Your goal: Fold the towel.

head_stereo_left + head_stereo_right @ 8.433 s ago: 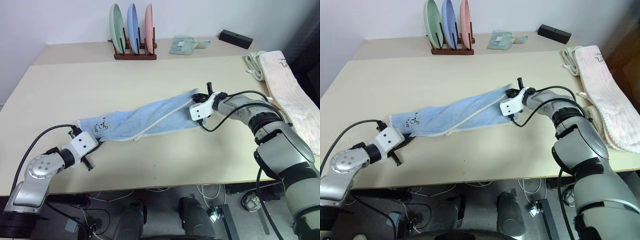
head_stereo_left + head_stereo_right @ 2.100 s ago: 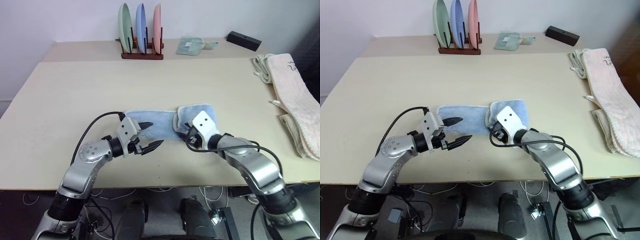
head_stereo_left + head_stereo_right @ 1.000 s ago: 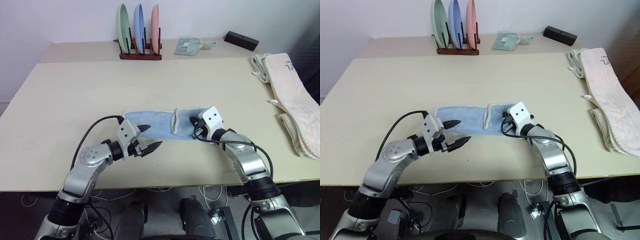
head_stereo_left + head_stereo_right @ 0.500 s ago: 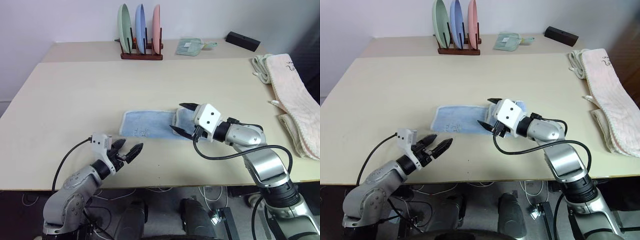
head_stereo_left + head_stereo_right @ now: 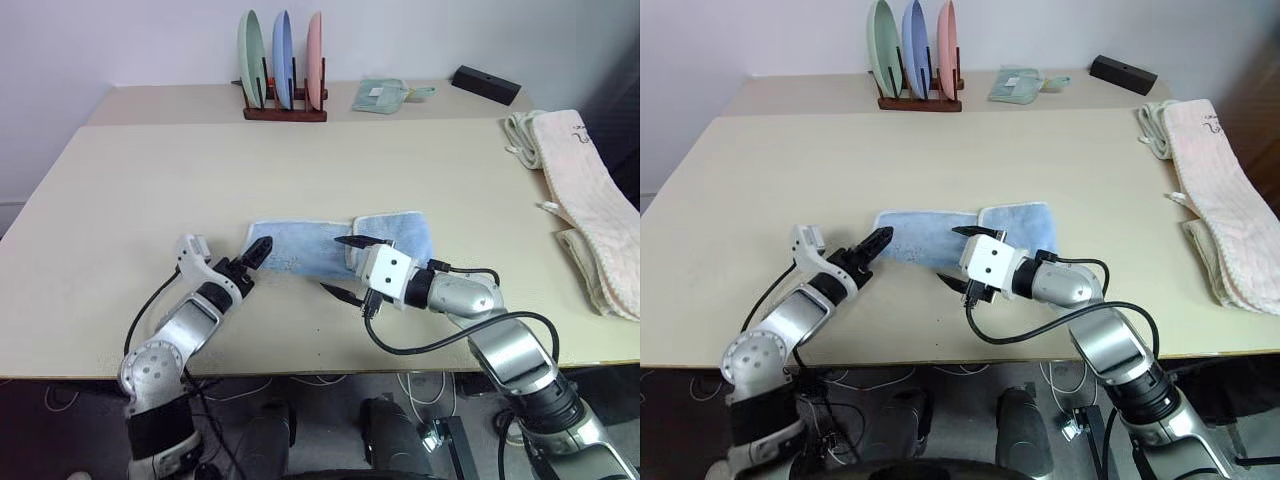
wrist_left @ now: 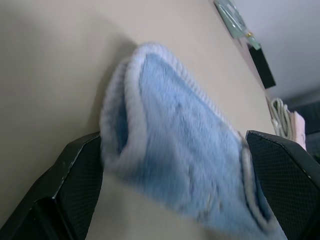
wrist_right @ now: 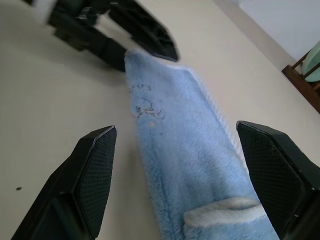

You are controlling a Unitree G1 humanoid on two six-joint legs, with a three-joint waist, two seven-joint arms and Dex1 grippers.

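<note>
Head views: blue towel (image 5: 335, 246) lay folded flat at counter (image 5: 150, 180) centre. Left end effector (image 5: 250, 258) spread, at towel's left end, holding nothing. Right end effector (image 5: 345, 266) spread, empty, over towel's near edge.
Left wrist view: fingers (image 6: 75, 185) flanked towel end.
Right wrist view: fingers (image 7: 95, 175) straddled towel.

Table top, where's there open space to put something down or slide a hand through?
The table is bare in a broad stretch between the plate rack and the blue towel, and along its left side. The front middle is crowded: the left hand and right hand flank the towel. The cream towel covers the right edge.
</note>
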